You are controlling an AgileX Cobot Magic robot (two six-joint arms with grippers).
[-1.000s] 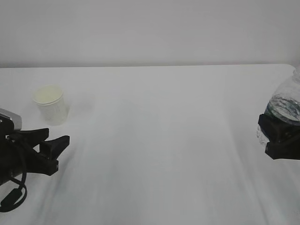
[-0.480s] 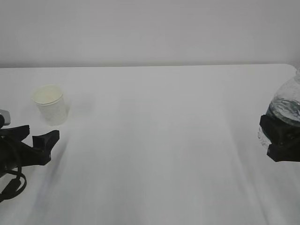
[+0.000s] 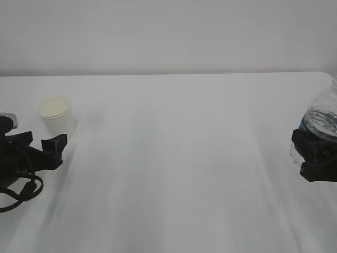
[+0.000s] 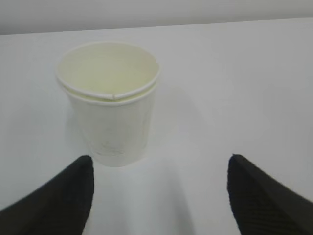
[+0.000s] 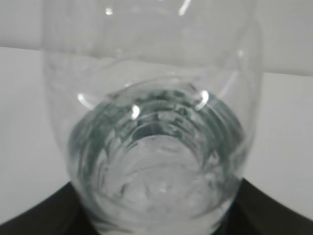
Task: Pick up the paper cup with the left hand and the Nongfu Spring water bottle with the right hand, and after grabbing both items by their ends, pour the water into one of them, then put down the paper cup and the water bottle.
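Two arms in shot, one at each side edge of the exterior view, both low in the frame and nearest the camera. Left hand point(image 3: 39, 145), lower left: black, cable looped beneath it, grey wrist module just showing at the frame edge. Its fingers point(image 4: 58, 196) stand wide apart with nothing between them; in the left wrist view the two dark tips sit in the bottom corners, and the paper cup point(image 4: 108, 100) stands beyond them, toward the left tip, not touched. Right hand point(image 3: 315, 158), lower right edge: blocky black fingers closed on the lower body of the Nongfu Spring water bottle point(image 3: 322, 118), which rises clear above them and is cut off by the frame edge. Whether the bottle's base rests on the worktop point(image 3: 179, 158) cannot be told. Right wrist view looks up along the clear ribbed body point(image 5: 156, 161); water inside, greenish tint near the grip, black finger edges at the bottom corners. Farther back, upper left of the exterior view, the cup point(image 3: 54, 117) stands upright on the white worktop, cream inside, just behind the left fingers. Beyond the worktop's far edge, a plain pale wall point(image 3: 168, 31).
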